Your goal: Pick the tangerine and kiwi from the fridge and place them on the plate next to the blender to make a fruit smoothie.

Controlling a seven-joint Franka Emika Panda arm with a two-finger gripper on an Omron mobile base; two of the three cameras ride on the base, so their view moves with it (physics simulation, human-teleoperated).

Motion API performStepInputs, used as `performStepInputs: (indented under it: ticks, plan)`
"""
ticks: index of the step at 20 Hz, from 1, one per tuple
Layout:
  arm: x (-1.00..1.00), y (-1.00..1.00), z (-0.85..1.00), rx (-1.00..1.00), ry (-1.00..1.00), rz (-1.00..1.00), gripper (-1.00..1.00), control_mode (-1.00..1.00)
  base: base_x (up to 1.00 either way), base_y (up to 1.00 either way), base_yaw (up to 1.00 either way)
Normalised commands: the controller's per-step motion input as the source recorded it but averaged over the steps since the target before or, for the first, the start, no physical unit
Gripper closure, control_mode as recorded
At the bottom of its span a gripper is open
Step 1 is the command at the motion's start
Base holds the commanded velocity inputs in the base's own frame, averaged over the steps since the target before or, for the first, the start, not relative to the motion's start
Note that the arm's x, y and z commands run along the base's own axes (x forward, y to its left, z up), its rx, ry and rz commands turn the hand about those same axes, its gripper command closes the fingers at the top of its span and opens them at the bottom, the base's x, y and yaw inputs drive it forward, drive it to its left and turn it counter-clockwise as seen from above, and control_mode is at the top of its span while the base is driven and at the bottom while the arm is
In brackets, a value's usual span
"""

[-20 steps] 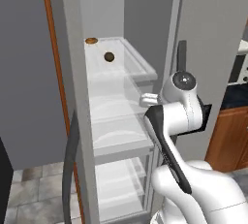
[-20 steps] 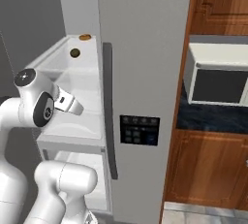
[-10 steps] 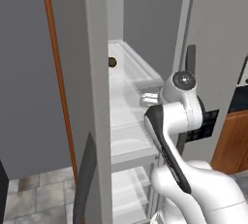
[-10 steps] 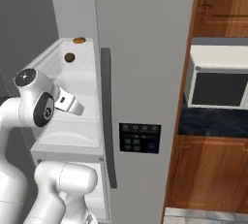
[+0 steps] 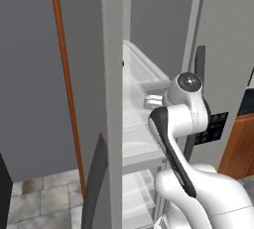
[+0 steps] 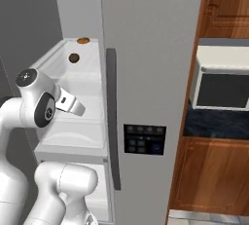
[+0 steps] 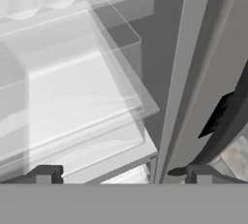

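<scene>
Inside the open fridge [image 6: 146, 48]: white arm reaching into the compartment, end effector [image 7: 123, 172] spread wide and gripping nothing, its two dark fingertips [image 7: 46, 173] standing well apart at the foot of the hand view. Ahead of them, stacked clear glass shelves [image 7: 72, 92] and a translucent drawer, with the grey inner edge of the fridge wall and a dark curved door handle [image 7: 227, 116] off to one side. In the right base view, kiwi [image 6: 74, 58] lying on the upper white shelf [image 6: 82, 75], a small dark olive-brown ball; behind it, near the rear of the same shelf, tangerine [image 6: 83, 40], orange-tan and apart from the kiwi. Both fruits well beyond the arm's wrist, untouched. On the closed door, small dark control panel [image 6: 143, 140] beside a long dark handle. To the right, wooden cabinets [image 6: 214, 185] and a pale microwave [image 6: 223, 85] above a dark worktop [image 6: 214, 124]. In the left base view, open door's grey panel with orange-brown edge [image 5: 62, 74] in the foreground, tiled floor [image 5: 44, 198] below.
</scene>
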Motion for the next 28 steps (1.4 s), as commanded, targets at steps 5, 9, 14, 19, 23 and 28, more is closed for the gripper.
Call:
performStepInputs:
  ticks: [5,9,14,19,23,28]
  plan:
    - [0.00,0.00,0.00,0.00,0.00,0.00,-1.00,1.00,0.18,0.13,0.16]
    - [0.00,0.00,0.00,0.00,0.00,0.00,-1.00,1.00,0.10,0.04,0.21]
    - [0.00,0.00,0.00,0.00,0.00,0.00,-1.00,1.00,0.19,0.06,0.15]
    - [0.00,0.00,0.00,0.00,0.00,0.00,-1.00,1.00,0.34,0.10,0.05]
    - [0.02,0.03,0.25,-0.02,-0.01,0.01,-1.00,-1.00,0.07,0.08,0.01]
    - [-0.04,0.00,0.73,-0.07,-0.10,0.05,-1.00,-1.00,0.00,0.00,0.00]
